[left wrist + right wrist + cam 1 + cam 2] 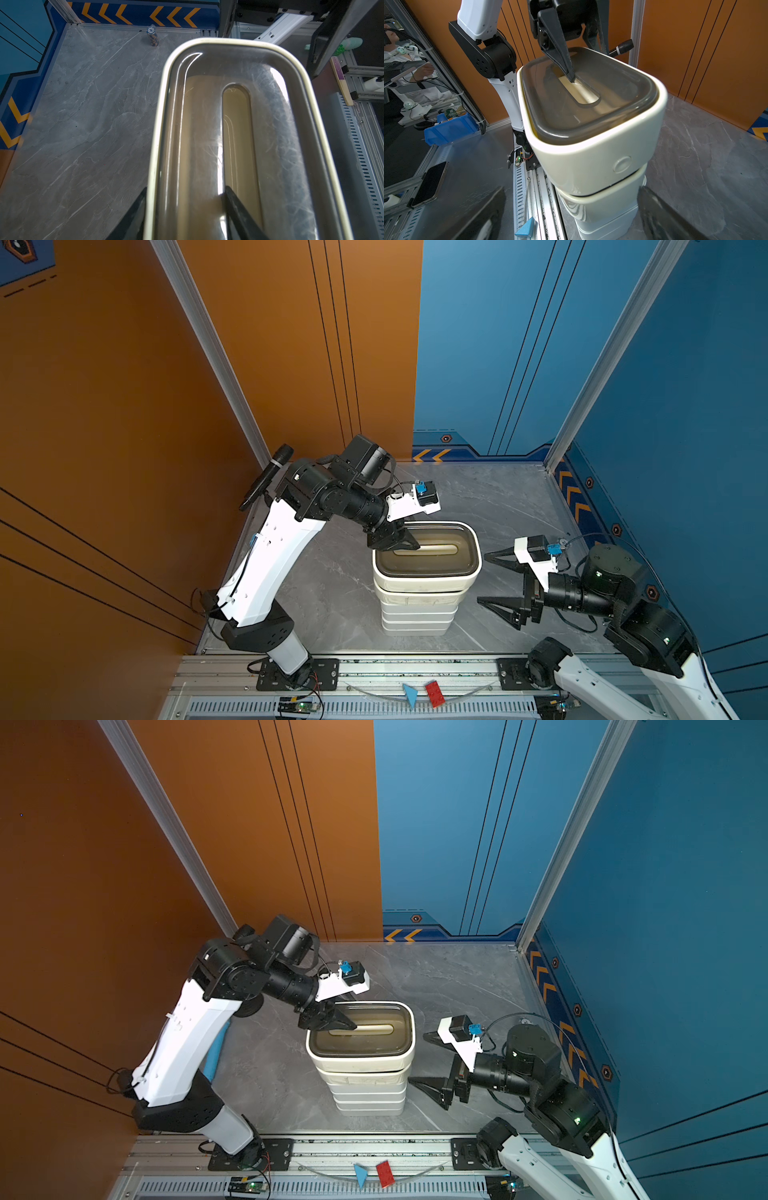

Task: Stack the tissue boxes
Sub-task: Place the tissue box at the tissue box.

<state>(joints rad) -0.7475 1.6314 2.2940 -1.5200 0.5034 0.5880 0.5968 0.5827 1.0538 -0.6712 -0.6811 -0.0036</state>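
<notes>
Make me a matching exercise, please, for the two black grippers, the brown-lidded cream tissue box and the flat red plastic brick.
1 left gripper
2 right gripper
3 brown-lidded cream tissue box
4 flat red plastic brick

A on the front frame
B open beside the stack
C top of the stack
D half open on the top box's side, one finger in the lid slot

Pairs: 1-D, 2-B, 3-C, 4-A

1. The stack of tissue boxes (pixel 417 616) stands upright near the middle of the table (pixel 332 572), a little toward 6 o'clock.
2. The top box (pixel 428 576) is cream with rounded corners. Its lid (pixel 612 99) is dark brown and glossy, and the long slot (pixel 374 1028) runs from 9 to 3 o'clock.
3. It seems slightly tilted on the box below (pixel 608 205), with a thin dark gap between them.
4. The lower boxes (pixel 417 624) are white, aligned, lids hidden; perhaps four.
</notes>
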